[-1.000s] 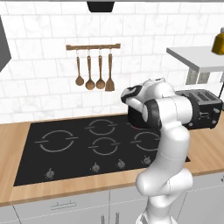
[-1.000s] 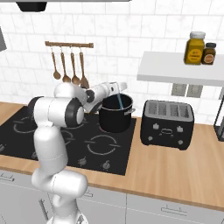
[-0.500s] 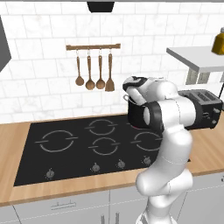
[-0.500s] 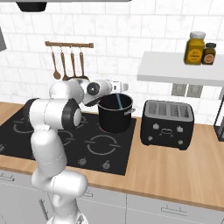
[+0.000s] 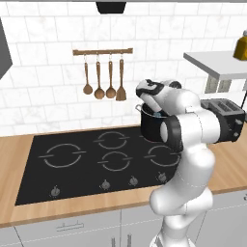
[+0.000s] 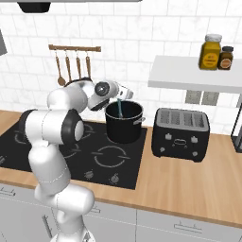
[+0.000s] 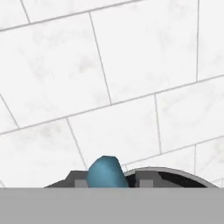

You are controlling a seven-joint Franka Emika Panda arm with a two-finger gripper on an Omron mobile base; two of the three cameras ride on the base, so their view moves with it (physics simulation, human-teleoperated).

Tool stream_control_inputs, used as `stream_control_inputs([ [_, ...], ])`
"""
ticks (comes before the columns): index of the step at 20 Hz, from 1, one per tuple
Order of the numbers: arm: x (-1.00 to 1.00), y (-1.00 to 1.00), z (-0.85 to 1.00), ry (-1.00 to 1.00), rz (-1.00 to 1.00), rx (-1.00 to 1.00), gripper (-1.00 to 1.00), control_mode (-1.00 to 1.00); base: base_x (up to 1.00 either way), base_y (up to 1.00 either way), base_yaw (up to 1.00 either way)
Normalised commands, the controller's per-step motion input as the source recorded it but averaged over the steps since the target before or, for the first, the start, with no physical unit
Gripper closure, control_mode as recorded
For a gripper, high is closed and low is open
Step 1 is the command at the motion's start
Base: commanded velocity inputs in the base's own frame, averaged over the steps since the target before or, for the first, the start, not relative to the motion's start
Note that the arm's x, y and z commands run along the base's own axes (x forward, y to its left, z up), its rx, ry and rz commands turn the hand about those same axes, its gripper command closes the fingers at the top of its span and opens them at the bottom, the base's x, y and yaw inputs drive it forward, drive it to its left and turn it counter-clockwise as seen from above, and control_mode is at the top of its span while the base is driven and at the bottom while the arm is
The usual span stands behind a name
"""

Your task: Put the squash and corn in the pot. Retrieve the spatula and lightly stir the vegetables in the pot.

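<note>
Pot (image 6: 124, 123) on hob's (image 6: 111, 156) back-right, toaster (image 6: 180, 134) right, spatula (image 6: 121, 109) upright inside.

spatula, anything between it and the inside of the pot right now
Nothing visible does. The gripper holds the spatula over the open pot, and its lower end already dips past the rim. No lid or other thing covers the opening.

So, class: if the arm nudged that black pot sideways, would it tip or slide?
The pot looks wide and fairly squat, so it probably resists tipping. It stands on the smooth glossy cooktop, so it may slide. The spatula, gripped by the tool, reaches inside, so hard stirring might shift it.
</note>
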Motion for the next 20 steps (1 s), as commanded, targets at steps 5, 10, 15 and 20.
stream_control_inputs([
  [5,0.03,0.06,0.31,-0.05,0.0,0.23,1.0,-1.0,0.0,0.0,0.0],
  [10,0.22,-0.03,-0.49,-0.05,0.0,-0.04,1.0,-1.0,0.0,0.0,0.0],
  [15,0.25,-0.13,-0.93,0.0,0.0,-0.06,1.0,-1.0,0.0,0.0,0.0],
  [20,0.14,-0.22,-0.77,-0.06,0.0,-0.07,1.0,-1.0,0.0,0.0,0.0],
])
